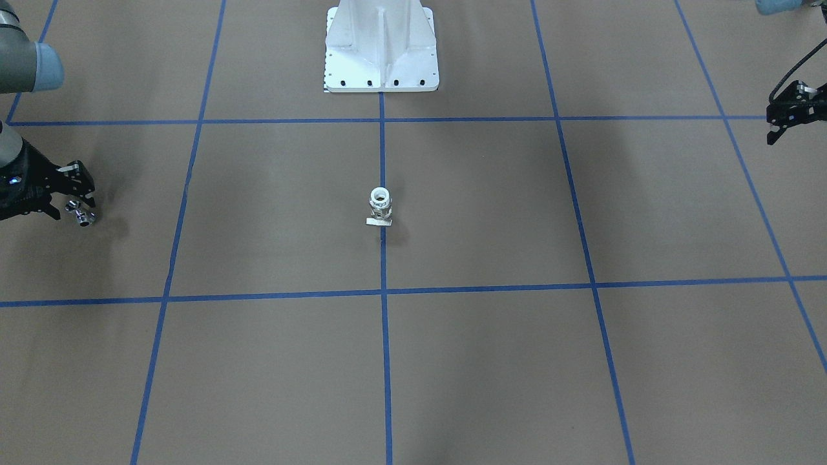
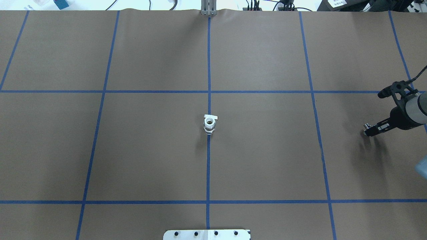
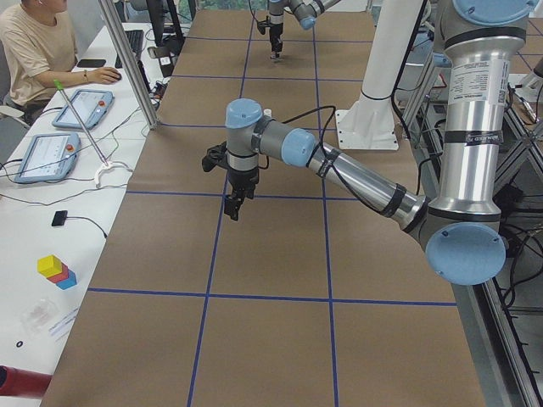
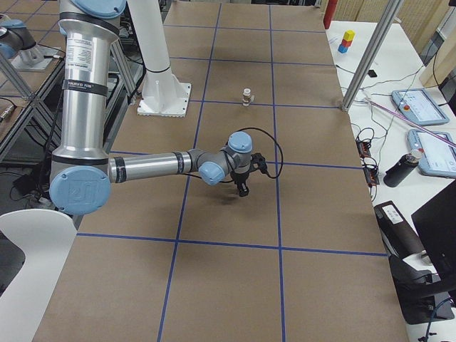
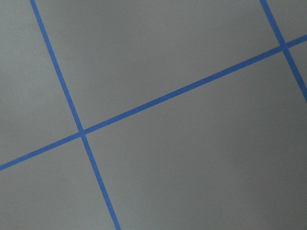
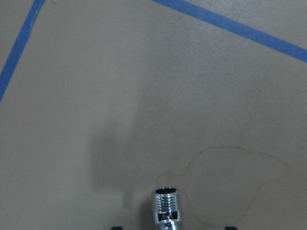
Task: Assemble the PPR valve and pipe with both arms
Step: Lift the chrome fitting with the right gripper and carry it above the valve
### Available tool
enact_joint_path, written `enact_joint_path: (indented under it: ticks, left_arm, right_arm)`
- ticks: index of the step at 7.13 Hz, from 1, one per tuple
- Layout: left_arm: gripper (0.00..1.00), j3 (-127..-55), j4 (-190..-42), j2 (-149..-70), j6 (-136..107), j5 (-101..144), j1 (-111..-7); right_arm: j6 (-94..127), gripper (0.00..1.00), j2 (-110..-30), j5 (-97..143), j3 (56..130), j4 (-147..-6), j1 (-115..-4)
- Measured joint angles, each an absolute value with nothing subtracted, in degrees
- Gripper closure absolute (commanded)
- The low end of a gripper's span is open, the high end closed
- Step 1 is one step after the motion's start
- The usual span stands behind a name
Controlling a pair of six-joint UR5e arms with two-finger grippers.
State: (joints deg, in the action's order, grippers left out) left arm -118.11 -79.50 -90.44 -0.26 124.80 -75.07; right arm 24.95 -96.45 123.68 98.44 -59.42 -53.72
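white-collared grey metal PPR valve (image 1: pixel 380 204): upright on brown counter (image 1: pixel 517 361), between both jaws, well apart, mouth up, likely to receive | shiny chrome pipe (image 1: pixel 83 218): between closing right jaws, threaded end free for mating | left jaws: width cannot tell

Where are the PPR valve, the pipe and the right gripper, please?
PPR valve (image 1: pixel 380 206): front-facing view, on its grey metal middle.
pipe (image 6: pixel 167 205): right wrist view, on its threaded chrome end.
right gripper (image 2: pixel 369 130): overhead view, between its fingertips.
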Motion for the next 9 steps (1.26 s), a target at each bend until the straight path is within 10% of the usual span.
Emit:
enact_joint_path:
  ticks: [2, 9]
  left_arm:
    - [0.0, -118.11, -79.54, -90.44, -0.26, 124.81, -75.08]
    - [0.0, -118.09, -79.56, -89.59, -0.3, 124.83, -75.1]
  right_arm:
    - [24.96, 1.0, -96.45, 123.76, 98.47, -59.48, -53.7]
    - [29.98, 1.0, -92.7, 124.46, 101.87, -60.72, -53.83]
